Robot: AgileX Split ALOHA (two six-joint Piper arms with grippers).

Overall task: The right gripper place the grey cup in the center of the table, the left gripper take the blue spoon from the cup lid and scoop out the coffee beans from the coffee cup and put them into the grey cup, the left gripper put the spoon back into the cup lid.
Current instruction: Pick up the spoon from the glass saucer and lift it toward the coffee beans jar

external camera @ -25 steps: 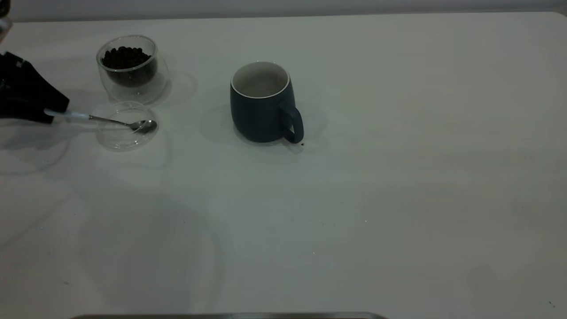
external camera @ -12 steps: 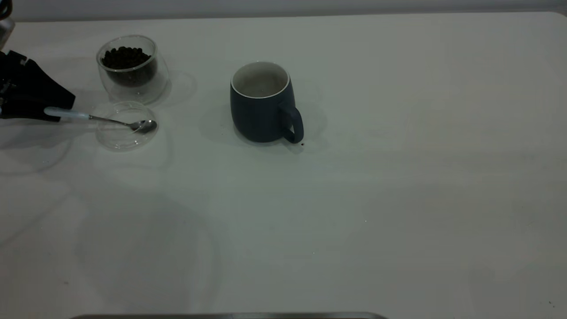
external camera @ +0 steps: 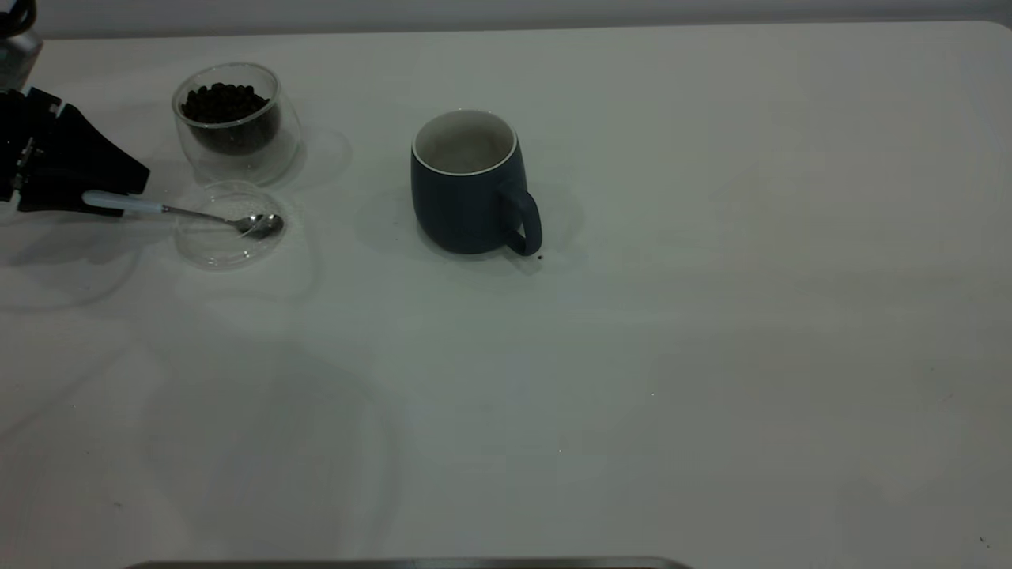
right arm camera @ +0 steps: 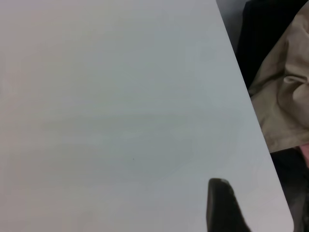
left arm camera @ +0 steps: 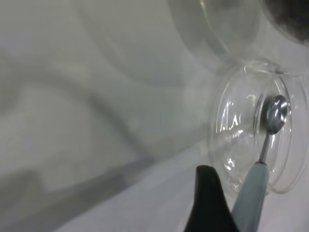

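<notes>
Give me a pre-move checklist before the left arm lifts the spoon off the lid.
1. Grey cup near the table's middle, upright: ok.
2. Blue spoon with its bowl resting in the cup lid: ok.
3. Left pincer at the spoon's handle end: ok. Firmly closed on it: not yet.
4. Coffee cup upright behind the lid, coffee beans inside: ok.
5. Grey cup free of beans: cannot tell; no beans visible in the part of its pale interior that shows.
6. Right pincer away from the cups, near the table edge: ok.
</notes>
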